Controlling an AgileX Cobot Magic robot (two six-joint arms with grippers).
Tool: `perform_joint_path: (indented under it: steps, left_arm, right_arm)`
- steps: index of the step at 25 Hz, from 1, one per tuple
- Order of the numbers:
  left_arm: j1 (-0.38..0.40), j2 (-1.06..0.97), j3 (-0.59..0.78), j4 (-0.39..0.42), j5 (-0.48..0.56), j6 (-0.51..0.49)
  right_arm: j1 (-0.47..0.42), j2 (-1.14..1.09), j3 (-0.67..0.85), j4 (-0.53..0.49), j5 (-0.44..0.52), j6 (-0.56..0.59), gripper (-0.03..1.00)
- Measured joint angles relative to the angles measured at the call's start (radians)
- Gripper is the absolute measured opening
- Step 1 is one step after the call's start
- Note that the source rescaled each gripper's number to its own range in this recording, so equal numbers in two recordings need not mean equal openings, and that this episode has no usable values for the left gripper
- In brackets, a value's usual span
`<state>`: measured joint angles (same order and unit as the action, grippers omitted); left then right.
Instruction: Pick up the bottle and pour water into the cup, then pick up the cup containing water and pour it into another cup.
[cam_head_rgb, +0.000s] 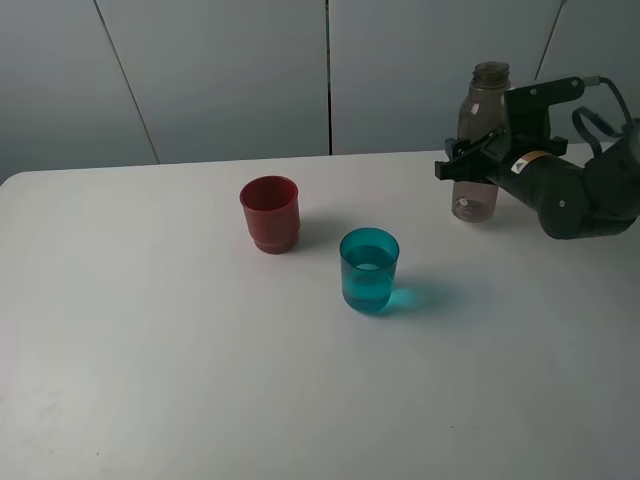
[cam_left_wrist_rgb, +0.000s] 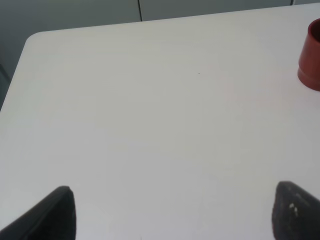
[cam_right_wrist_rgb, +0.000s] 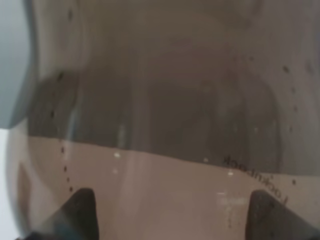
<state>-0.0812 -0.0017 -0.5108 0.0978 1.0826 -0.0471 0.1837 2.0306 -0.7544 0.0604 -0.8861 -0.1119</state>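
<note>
As the bottle (cam_head_rgb: 481, 108) stands upright, the right hand (cam_head_rgb: 468, 163) clasps its middle.

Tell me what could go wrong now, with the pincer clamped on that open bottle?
1. The bottle has no cap; if it slips in the right pincer or tips, anything inside could spill on the table.
2. The teal cup holds water and stands near the red cup; a clumsy grab could knock either over.

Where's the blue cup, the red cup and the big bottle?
blue cup (cam_head_rgb: 369, 285), high camera, its side wall.
red cup (cam_head_rgb: 270, 220), high camera, its side wall.
bottle (cam_head_rgb: 480, 110), high camera, its upper body.
</note>
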Motion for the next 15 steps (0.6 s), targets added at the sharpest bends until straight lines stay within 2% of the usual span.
perform_joint_path:
  steps: [4, 11, 15]
  left_arm:
    - [0.000, 0.000, 0.000, 0.000, 0.000, 0.000]
    - [0.000, 0.000, 0.000, 0.000, 0.000, 0.000]
    - [0.000, 0.000, 0.000, 0.000, 0.000, 0.000]
  right_arm:
    - [0.000, 0.043, 0.000, -0.015, -0.034, 0.006, 0.00]
    - [0.000, 0.080, 0.000, -0.020, -0.197, 0.020, 0.00]
    - [0.000, 0.102, 0.000, -0.020, -0.216, 0.022, 0.00]
